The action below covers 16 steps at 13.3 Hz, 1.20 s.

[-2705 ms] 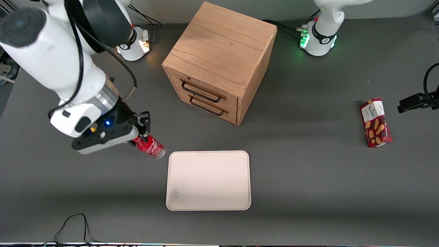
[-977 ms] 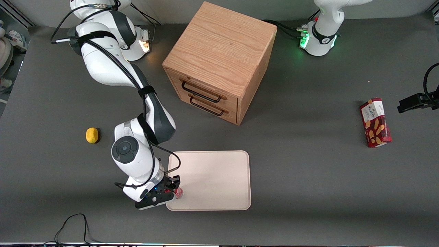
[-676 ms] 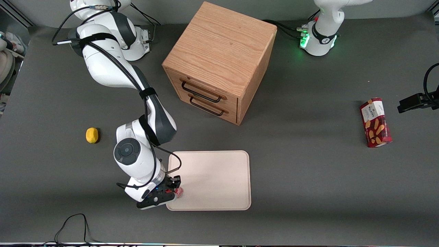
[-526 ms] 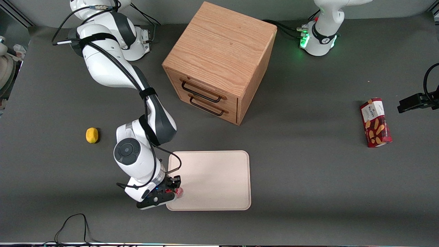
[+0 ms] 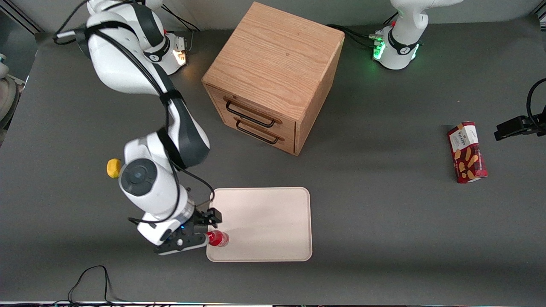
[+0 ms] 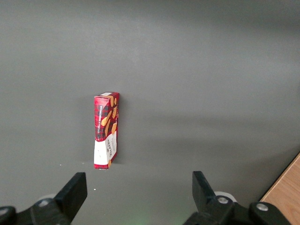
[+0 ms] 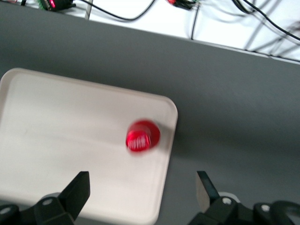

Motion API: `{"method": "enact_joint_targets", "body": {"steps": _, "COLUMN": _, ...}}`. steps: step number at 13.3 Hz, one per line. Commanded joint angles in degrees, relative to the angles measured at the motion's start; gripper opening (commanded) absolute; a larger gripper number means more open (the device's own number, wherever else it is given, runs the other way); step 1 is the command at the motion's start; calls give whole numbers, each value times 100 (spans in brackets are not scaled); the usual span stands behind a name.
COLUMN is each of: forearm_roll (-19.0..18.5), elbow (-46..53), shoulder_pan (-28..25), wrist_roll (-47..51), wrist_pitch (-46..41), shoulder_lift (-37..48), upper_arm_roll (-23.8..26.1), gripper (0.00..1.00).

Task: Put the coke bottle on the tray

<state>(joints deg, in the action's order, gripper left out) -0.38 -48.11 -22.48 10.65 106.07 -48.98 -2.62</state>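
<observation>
The scene contains one coke bottle [image 5: 217, 238], one tray [image 5: 264, 221], one wooden drawer cabinet [image 5: 273, 76] with two drawers, one lemon [image 5: 113, 167], one red snack box [image 5: 467, 152] and one working gripper [image 5: 204, 229]. Taking the tray as the reference: the coke bottle [image 7: 142, 136] stands upright on the tray [image 7: 56, 140], in the corner nearest the front camera toward the working arm's end of the table, close to the rim. The gripper [image 7: 143, 194] is above the bottle and raised clear of it, over the tray's edge at that same corner; its fingers [image 7: 77, 190] are spread apart and touch nothing. The cabinet stands on the table farther from the front camera than the tray, with its drawer fronts facing toward the tray. The lemon lies off the tray toward the working arm's end of the table, partly covered by the arm in the front view. The snack box [image 6: 106, 130] lies well apart from the tray toward the parked arm's end of the table. Compared with half a second earlier, the fingers have let go of the bottle and the wrist has risen and drawn back from the tray; the bottle's red cap and label are now exposed, and the tray, cabinet, lemon and snack box are unmoved.
</observation>
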Motion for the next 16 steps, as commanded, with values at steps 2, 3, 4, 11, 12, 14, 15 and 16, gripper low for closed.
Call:
{"method": "enact_joint_targets", "body": {"steps": 2, "forearm_roll": -59, "elbow": -1285, "shoulder_pan": 138, "wrist_roll": 140, "wrist_pitch": -1016, "shoulder_lift": 1809, "upper_arm_roll": 16, "gripper": 100}}
{"method": "enact_joint_targets", "body": {"steps": 3, "forearm_roll": -50, "elbow": -1610, "shoulder_pan": 278, "wrist_roll": 113, "wrist_pitch": -1131, "shoulder_lift": 2205, "upper_arm_roll": 25, "gripper": 100}}
{"method": "enact_joint_targets", "body": {"steps": 4, "forearm_roll": -50, "elbow": -1927, "shoulder_pan": 410, "wrist_roll": 61, "wrist_pitch": -1245, "shoulder_lift": 2609, "upper_arm_roll": 42, "gripper": 100}}
{"method": "enact_joint_targets", "body": {"steps": 11, "forearm_roll": -85, "elbow": -3870, "shoulder_pan": 1553, "wrist_roll": -572, "wrist_pitch": -1457, "shoulder_lift": 4633, "upper_arm_roll": 253, "gripper": 100}}
{"method": "enact_joint_targets", "body": {"steps": 12, "forearm_roll": -85, "elbow": -4003, "shoulder_pan": 1641, "wrist_roll": -590, "wrist_pitch": -1466, "shoulder_lift": 4757, "upper_arm_roll": 253, "gripper": 100}}
{"method": "enact_joint_targets", "body": {"steps": 14, "forearm_roll": -77, "elbow": -4092, "shoulder_pan": 1817, "wrist_roll": -1000, "wrist_pitch": -1457, "shoulder_lift": 4837, "upper_arm_roll": 218, "gripper": 100}}
{"method": "enact_joint_targets", "body": {"steps": 15, "forearm_roll": -59, "elbow": -4092, "shoulder_pan": 1826, "wrist_roll": -1273, "wrist_pitch": -1457, "shoulder_lift": 4837, "upper_arm_roll": 149, "gripper": 100}}
{"method": "enact_joint_targets", "body": {"steps": 16, "forearm_roll": -7, "elbow": -4083, "shoulder_pan": 1818, "wrist_roll": -1328, "wrist_pitch": -1457, "shoulder_lift": 4820, "upper_arm_roll": -9, "gripper": 100}}
